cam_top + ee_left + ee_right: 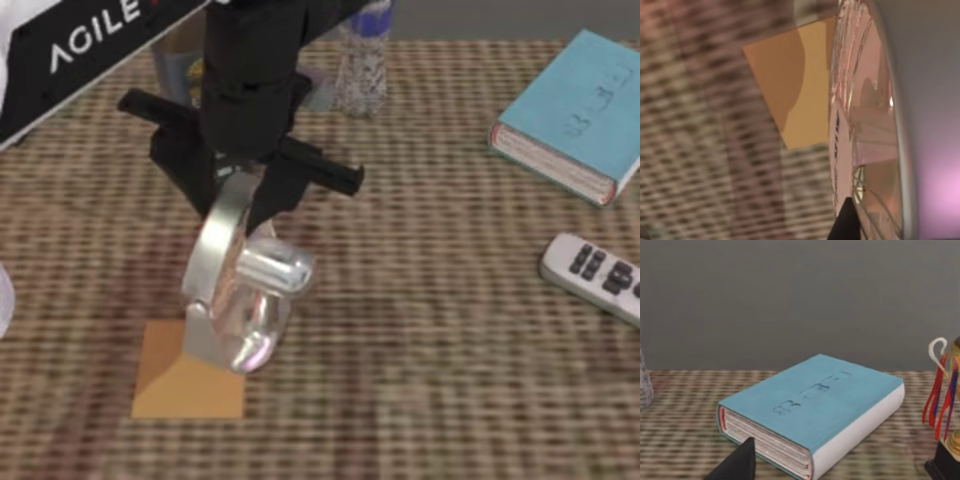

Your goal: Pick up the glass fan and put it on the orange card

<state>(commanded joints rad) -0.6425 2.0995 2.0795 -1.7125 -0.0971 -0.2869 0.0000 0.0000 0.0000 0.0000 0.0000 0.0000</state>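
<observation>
Left pincer (243, 205) is clamped on the glass fan (240, 300), which hangs over the orange card's (185, 385) right edge; setting down and release remain.

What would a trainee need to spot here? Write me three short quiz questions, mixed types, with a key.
1. True or false: the left gripper holds the glass fan.
2. The fan sits over which card?
A. orange card
B. green card
C. white card
3. Fill in: the blue book lies at the table's far ___ side.

Key: 1 true; 2 A; 3 right.
</observation>
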